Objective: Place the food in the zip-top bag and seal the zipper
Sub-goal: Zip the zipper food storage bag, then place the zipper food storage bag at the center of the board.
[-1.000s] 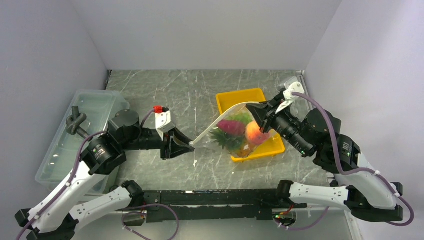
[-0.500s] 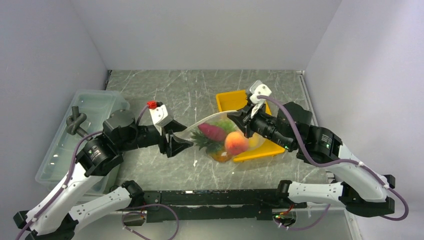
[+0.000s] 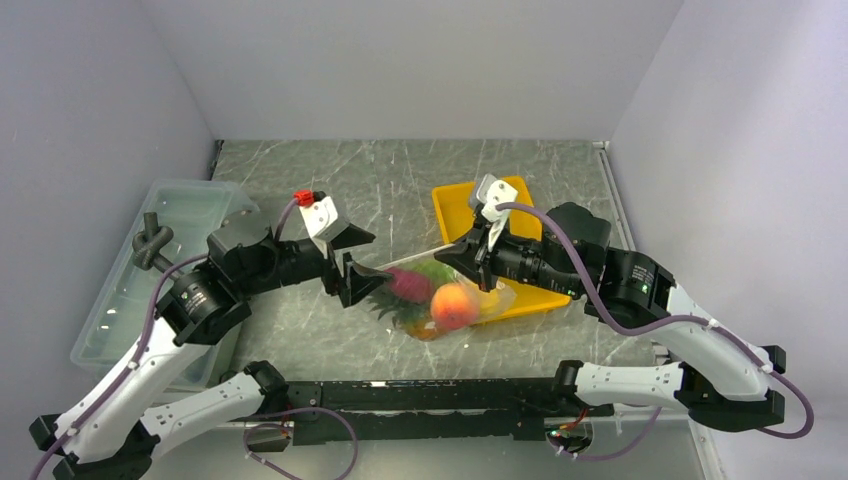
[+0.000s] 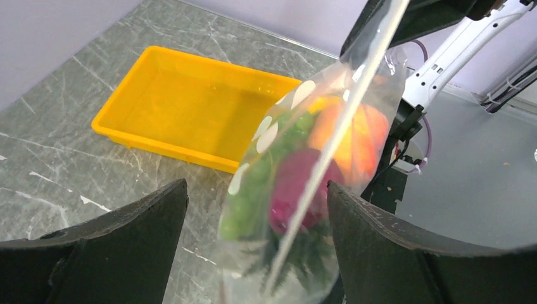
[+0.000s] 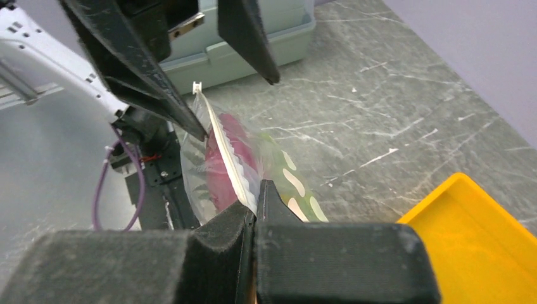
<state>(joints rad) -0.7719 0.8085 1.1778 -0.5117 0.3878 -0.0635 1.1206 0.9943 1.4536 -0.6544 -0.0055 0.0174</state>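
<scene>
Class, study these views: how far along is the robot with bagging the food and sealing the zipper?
Done: the food, including the peach-coloured fruit and dark red piece, sits inside the zip-top bag. In hand: the right gripper is shut on the zipper; the left gripper has its jaws open either side of that strip. Left: sealing the zipper; whether any of it is pressed shut cannot be seen.

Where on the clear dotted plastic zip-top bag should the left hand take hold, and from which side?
Likely best: pinch the whitish zipper strip at its free end, away from the shut right hand. Bring the open left hand in from the left, fingers straddling the strip: it runs edge-on between them, with the clear dotted bag hanging below.
</scene>
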